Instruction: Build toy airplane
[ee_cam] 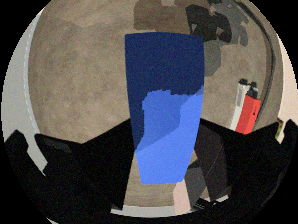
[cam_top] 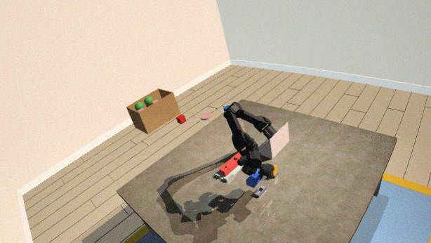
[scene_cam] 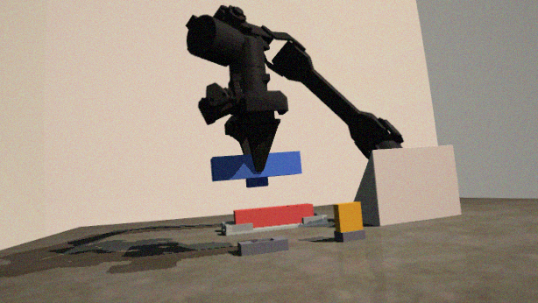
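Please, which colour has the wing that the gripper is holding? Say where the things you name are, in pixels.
The wing [cam_top: 253, 180] [scene_cam: 285, 163] [ee_cam: 167, 120] is blue, best seen in the exterior view.

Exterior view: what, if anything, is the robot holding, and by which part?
The gripper holds the long blue block, the wing, around the middle of its length.

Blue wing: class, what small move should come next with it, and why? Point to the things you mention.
Probably carry the blue wing [cam_top: 253, 180] [scene_cam: 285, 163] [ee_cam: 167, 125] sideways over the red fuselage [cam_top: 229, 166] [scene_cam: 273, 215] [ee_cam: 248, 116], staying high: the end effector [scene_cam: 259, 168] grips it in the air, tab down, while the fuselage lies in the cradle [cam_top: 226, 179] [scene_cam: 238, 228] beyond, its sockets unfilled.
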`<state>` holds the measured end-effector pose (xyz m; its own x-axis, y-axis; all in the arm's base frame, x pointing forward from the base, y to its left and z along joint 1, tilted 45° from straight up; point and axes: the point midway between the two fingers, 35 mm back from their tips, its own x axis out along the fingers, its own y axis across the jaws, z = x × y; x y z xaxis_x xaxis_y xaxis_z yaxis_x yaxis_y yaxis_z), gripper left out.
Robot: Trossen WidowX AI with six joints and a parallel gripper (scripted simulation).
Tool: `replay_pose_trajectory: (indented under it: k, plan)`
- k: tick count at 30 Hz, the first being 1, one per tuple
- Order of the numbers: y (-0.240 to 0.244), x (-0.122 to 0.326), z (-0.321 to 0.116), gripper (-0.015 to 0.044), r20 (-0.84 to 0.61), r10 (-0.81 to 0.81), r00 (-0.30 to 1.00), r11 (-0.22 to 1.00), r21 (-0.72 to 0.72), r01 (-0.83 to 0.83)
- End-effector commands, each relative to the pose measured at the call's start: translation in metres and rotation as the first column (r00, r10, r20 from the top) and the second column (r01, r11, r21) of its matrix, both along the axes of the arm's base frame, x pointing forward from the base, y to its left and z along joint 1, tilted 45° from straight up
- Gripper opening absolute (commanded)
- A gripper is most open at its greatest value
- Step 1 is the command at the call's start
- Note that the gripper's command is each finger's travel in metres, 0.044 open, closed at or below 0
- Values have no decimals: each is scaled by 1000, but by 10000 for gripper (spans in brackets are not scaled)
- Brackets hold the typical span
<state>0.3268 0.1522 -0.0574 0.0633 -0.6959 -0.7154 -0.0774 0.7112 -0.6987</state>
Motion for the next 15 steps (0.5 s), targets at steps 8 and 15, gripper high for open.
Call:
replay_pose_trajectory:
  k: [8, 15]
  plan:
    - [21, -4, 24, 0, 13, 2, 1000, 1000, 8, -2]
    - [11, -2, 35, 0, -36, 54, 998, 999, 8, -53]
